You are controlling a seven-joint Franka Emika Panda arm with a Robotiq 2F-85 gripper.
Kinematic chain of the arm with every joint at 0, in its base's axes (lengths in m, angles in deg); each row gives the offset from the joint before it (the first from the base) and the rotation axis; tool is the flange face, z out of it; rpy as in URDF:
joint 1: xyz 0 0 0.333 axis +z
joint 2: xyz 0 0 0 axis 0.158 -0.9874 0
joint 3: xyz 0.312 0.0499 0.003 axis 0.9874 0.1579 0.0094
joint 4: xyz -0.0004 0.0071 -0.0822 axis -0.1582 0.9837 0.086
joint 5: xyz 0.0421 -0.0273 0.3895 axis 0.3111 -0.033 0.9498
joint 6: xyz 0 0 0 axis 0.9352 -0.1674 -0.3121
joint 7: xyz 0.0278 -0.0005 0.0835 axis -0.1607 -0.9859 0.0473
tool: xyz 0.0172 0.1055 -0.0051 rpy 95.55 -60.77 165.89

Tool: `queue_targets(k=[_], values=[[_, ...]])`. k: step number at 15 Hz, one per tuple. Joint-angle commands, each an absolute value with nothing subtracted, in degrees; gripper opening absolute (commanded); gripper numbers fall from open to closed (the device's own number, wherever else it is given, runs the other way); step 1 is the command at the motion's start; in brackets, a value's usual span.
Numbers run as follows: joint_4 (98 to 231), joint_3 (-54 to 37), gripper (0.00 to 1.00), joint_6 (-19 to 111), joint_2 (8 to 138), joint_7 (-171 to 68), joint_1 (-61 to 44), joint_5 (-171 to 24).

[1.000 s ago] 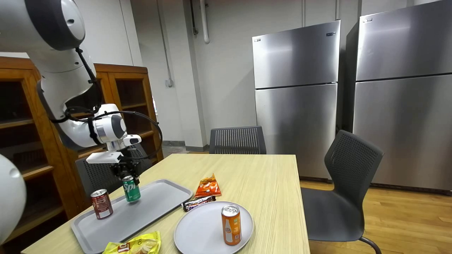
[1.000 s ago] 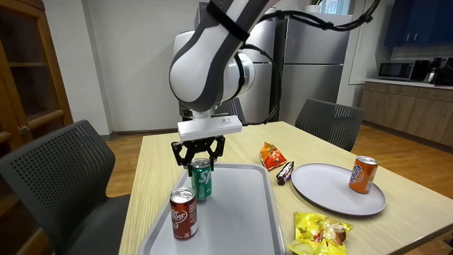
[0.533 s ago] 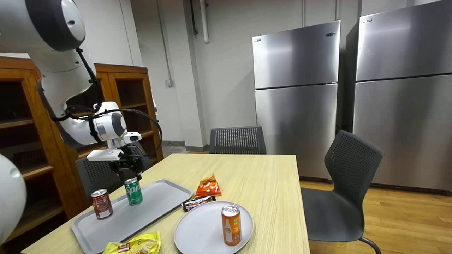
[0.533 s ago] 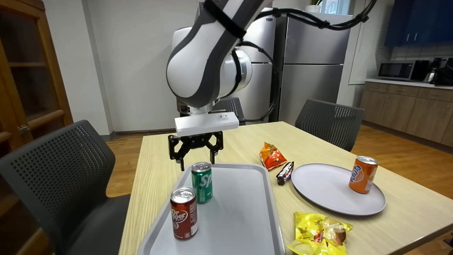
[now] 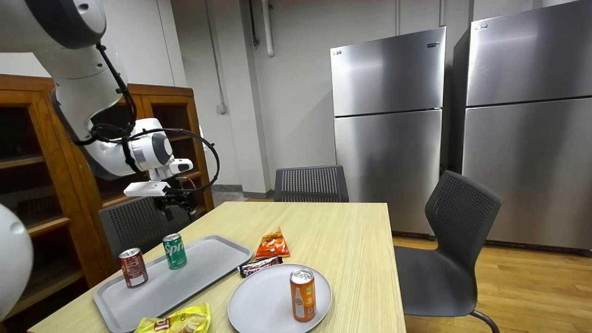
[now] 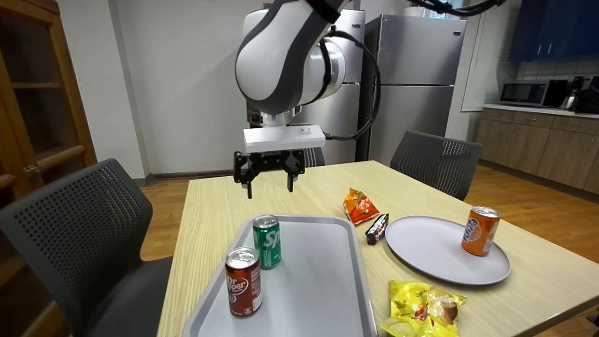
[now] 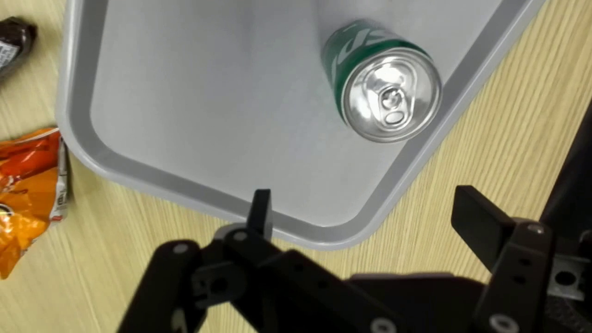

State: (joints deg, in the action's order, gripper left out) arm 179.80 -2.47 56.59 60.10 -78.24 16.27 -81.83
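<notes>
"While the Robotiq gripper (image 6: 270, 193) hovers, fingers (image 7: 481, 223) spread wide and nothing between them, where is the Sprite can (image 6: 267, 244)?"

"Upright on the gray serving tray (image 6: 313, 285), near a long edge and the Dr Pepper can (image 6: 242, 285), apart from both fingertips."

"How is clearance best assured?"

"In my judgement, move straight up before any sideways travel, fingers spread, so that neither tip clips the can's rim. Verify the gap in the wrist view."
</notes>
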Motion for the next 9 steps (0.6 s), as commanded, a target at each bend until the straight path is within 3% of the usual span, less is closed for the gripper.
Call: queue_targets(k=[1, 9], values=[[184.93, -2.98, 1.00, 57.33, 65.44, -76.88, 14.36, -81.20], [195.61, -4.47, 1.00, 59.11, 74.69, -75.39, 8.66, -81.59]])
